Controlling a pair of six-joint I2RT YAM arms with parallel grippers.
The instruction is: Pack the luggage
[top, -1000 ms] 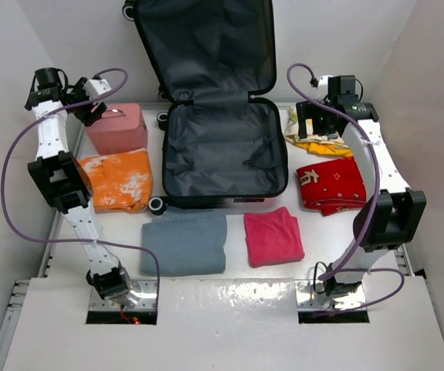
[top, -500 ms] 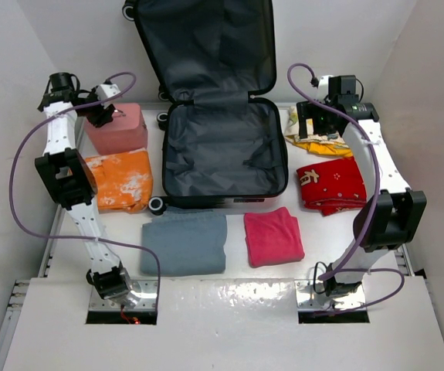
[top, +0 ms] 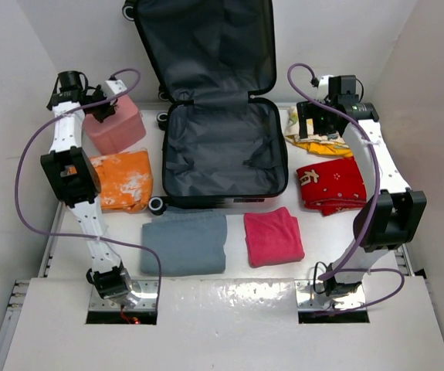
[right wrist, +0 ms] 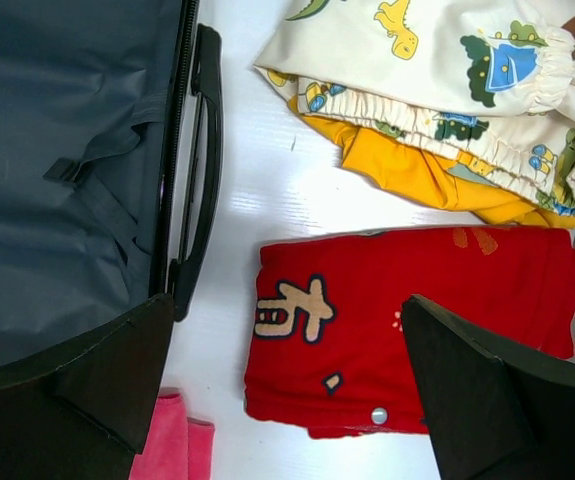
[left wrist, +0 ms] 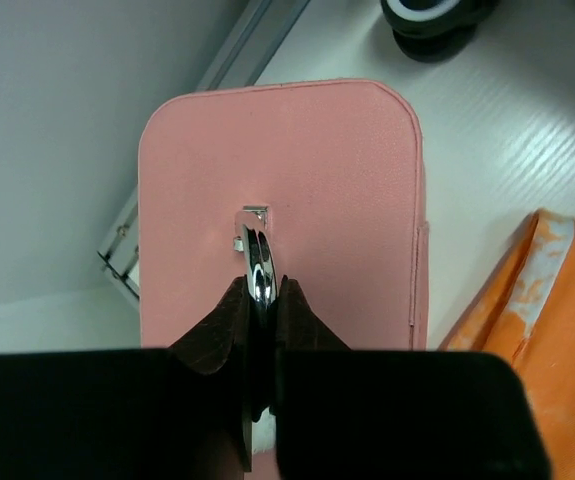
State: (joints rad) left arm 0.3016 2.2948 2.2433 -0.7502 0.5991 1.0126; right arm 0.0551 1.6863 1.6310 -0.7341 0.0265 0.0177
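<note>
Luggage [top: 218, 154] lies open mid-table, lining bare. I have left gripper [left wrist: 260, 300] pinched on metal ring [left wrist: 259, 262] atop pink case [left wrist: 297, 170]. Right gripper [right wrist: 285, 310] spread wide above red garment [right wrist: 437, 290]. Step: first item gripped. Next, I reckon: lift straight, carry right into luggage.

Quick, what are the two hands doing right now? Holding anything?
Left hand: closed on the metal ring on the pink case.
Right hand: open, holding nothing.
</note>
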